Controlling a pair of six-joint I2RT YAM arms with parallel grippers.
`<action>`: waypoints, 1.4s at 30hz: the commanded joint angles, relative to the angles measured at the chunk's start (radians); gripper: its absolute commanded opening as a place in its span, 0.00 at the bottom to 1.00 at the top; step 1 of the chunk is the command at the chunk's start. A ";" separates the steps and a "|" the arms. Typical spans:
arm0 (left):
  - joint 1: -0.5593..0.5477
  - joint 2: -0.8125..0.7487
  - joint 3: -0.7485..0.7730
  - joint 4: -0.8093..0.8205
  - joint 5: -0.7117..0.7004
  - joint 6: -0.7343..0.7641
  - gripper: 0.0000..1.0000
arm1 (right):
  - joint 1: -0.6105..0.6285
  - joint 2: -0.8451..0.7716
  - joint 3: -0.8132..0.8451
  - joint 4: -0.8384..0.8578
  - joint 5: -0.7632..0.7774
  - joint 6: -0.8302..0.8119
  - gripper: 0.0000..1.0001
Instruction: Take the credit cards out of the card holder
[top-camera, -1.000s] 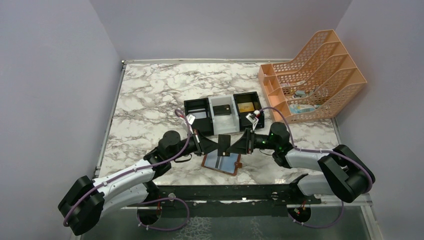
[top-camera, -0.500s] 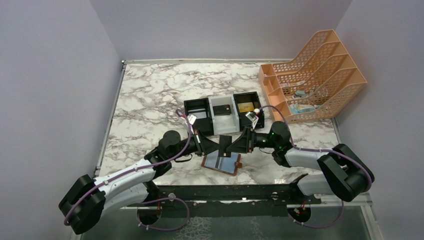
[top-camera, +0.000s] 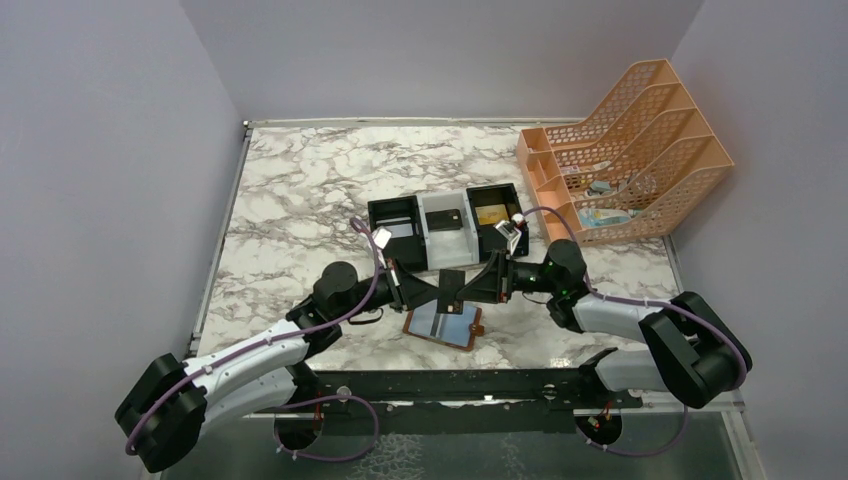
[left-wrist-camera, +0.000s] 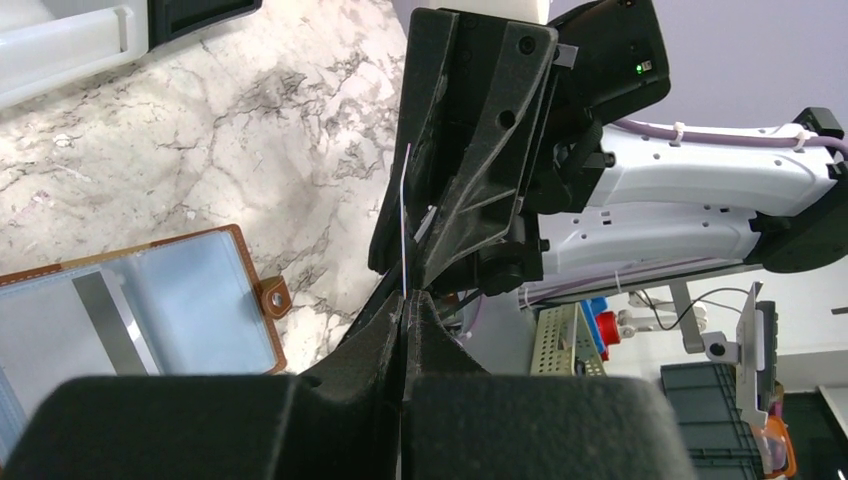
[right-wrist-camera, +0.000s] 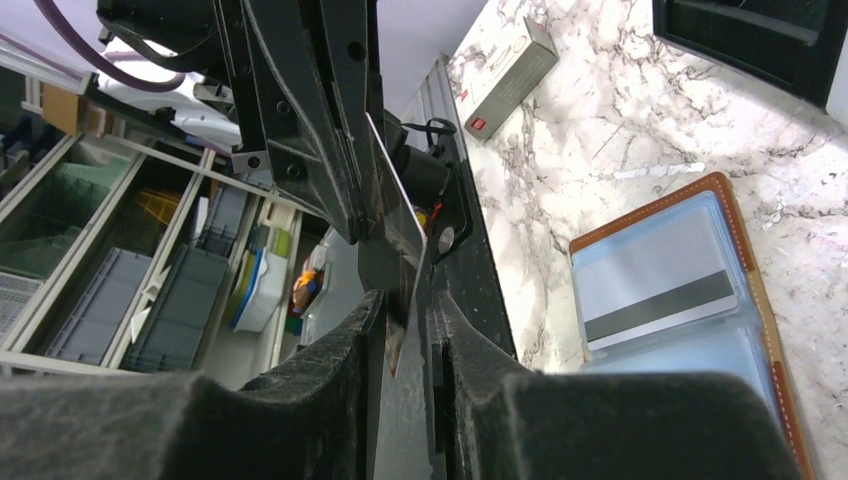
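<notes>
A thin credit card (top-camera: 450, 290) stands on edge in the air above the card holder (top-camera: 442, 325), a brown wallet lying open on the marble table. My left gripper (top-camera: 437, 291) is shut on the card's left side; in the left wrist view the card's edge (left-wrist-camera: 404, 230) rises from the closed fingertips (left-wrist-camera: 403, 300). My right gripper (top-camera: 464, 289) faces it from the right. The card's corner (right-wrist-camera: 398, 240) sits between its fingers, with a gap still showing on one side. Another card with a dark stripe (right-wrist-camera: 655, 290) lies in the holder's pale blue pocket (right-wrist-camera: 752, 270).
A black-and-white three-compartment tray (top-camera: 450, 222) sits just behind the grippers, with a gold card (top-camera: 490, 214) in its right compartment. An orange file rack (top-camera: 625, 150) stands at the back right. A long white box with a red mark (right-wrist-camera: 510, 75) lies on the marble by the left arm.
My right gripper has stayed at the card and its jaws have narrowed around it. The left gripper stays shut on the card in the same place.
</notes>
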 joint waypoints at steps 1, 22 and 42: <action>0.006 -0.020 0.008 0.056 0.010 -0.008 0.00 | -0.009 -0.004 0.026 0.050 -0.061 0.016 0.21; 0.006 -0.012 -0.022 0.142 0.047 -0.038 0.00 | -0.010 0.109 0.042 0.306 -0.082 0.198 0.19; 0.010 -0.062 -0.025 -0.018 -0.047 0.031 0.77 | -0.017 0.009 0.032 0.072 0.033 0.070 0.01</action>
